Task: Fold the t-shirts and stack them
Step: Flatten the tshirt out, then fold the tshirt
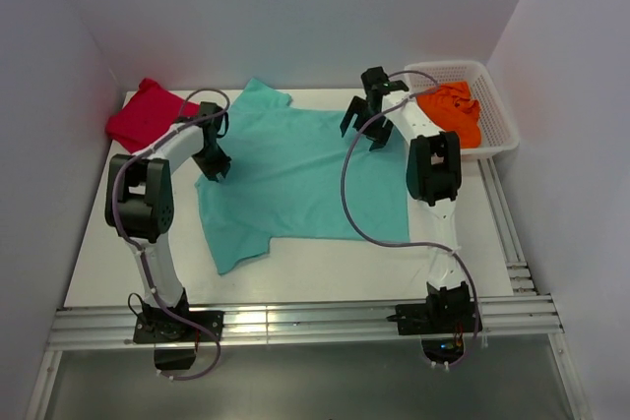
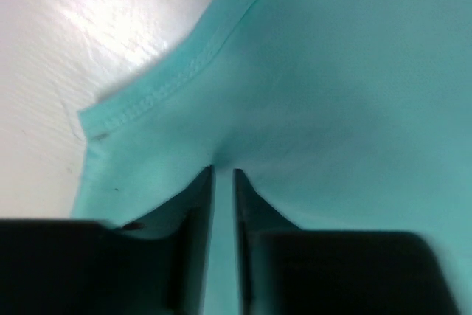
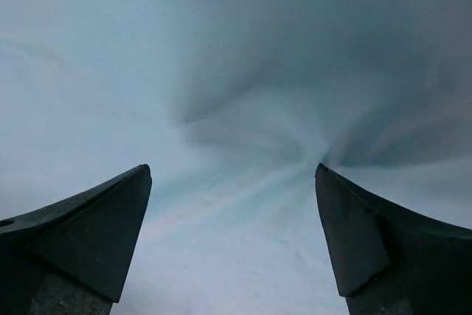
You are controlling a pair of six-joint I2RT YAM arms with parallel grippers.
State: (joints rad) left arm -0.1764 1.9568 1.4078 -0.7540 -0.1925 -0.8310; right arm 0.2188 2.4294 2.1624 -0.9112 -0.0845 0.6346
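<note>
The mounting rail (image 1: 315, 323) lies nearest, fronting the table (image 1: 325, 277). The teal-green t-shirt (image 1: 295, 174) lies spread at centre, its sides overlapped by the left arm (image 1: 148, 199) and right arm (image 1: 433, 166); a mesh basket (image 1: 503, 117) far right holds the orange t-shirt (image 1: 455, 110); the crimson-red t-shirt (image 1: 146, 113) sits far left. The right gripper (image 3: 232, 167) stands wide open above teal cloth; the left gripper (image 2: 223, 172) shows a narrow slit, tips over smooth cloth.

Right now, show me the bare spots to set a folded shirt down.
Bare table: the near strip between the teal shirt hem and the rails; the right side between the right arm and the table edge. Crowded: back left by the red shirt and left arm, back right by the basket.
</note>
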